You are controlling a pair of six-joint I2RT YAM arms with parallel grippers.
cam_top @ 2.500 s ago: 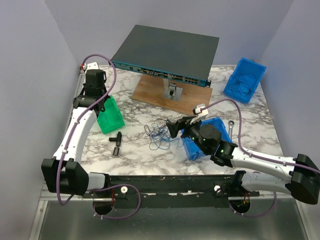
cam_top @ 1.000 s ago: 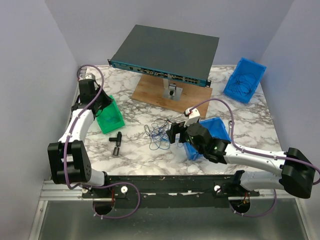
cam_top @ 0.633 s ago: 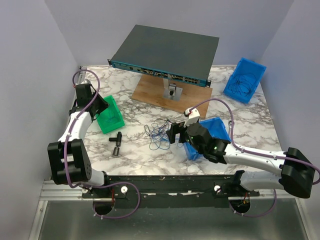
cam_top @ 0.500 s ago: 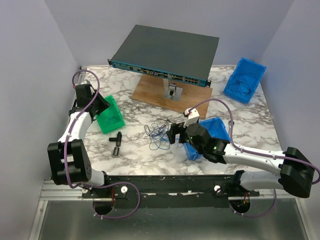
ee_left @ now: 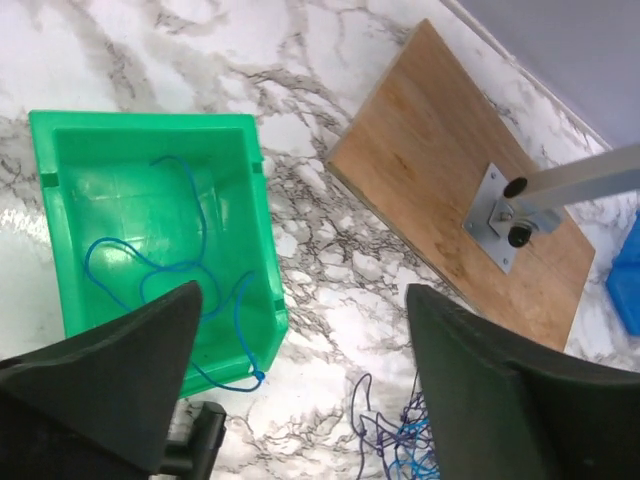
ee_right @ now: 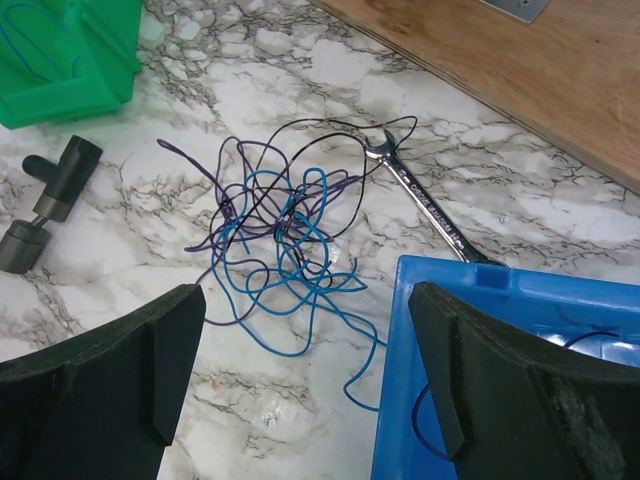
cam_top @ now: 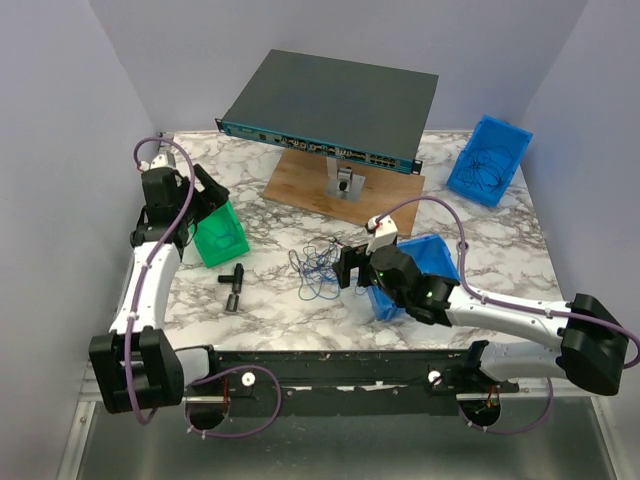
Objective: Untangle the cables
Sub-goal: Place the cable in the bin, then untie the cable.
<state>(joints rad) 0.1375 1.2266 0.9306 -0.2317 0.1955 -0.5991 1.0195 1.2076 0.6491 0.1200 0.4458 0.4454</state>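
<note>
- The left gripper (ee_left: 302, 300) is standing released, its fingers wide apart with nothing between them. A second ago it was clenched and low at the green bin (ee_left: 150, 120); now it is pulling up.
- One blue wire (ee_left: 203, 225) is lying loose inside the green bin, looping across its floor and clear of both fingers. It looks as if a freed strand is being dropped off there.
- The tangle (ee_right: 285, 230) is sitting on the table (ee_right: 560, 230) near the middle, between the green bin and the blue bin (ee_right: 470, 272). It is not shifting across the last moments, and purple, dark and blue strands are still crossing one another in it.
- A wrench (ee_right: 425, 205) is lying just beside the tangle, with its head meeting a dark loop. I cannot tell whether it is over or under the loop.
- The right gripper (ee_right: 305, 295) is hovering over the tangle, released and empty, keeping nearly the same spot as a second ago.
- By my reading, the task is only partly along. Some strands are sorted and several are remaining knotted. The left arm is freeing itself to return for another pull, while the right is waiting in place to pick or pin.
</note>
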